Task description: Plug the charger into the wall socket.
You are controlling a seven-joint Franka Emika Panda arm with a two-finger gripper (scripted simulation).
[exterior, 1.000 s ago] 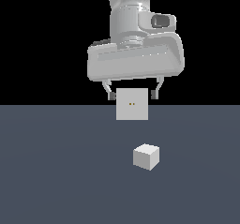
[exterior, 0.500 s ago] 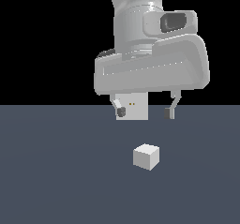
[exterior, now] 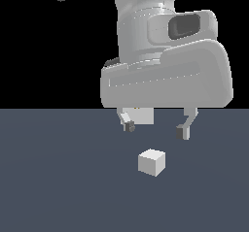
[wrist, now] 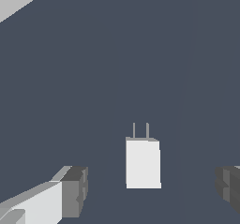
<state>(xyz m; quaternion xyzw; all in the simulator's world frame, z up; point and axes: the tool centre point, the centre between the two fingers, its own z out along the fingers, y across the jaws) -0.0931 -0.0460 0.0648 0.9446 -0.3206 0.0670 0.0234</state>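
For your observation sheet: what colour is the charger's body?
Plain white-grey; the charger shows best in the wrist view.

Matt white charger [exterior: 151,162], smooth matt grey floor [exterior: 58,177], dark-padded claw [exterior: 156,129]

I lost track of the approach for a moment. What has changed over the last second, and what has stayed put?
The gripper has come down and nearer the camera, jaws open, now above the small white-grey cube charger and hiding most of the flat light-grey square wall socket. Nothing was grasped or released. The charger lies where it did on the dark floor, prongs free in the wrist view.
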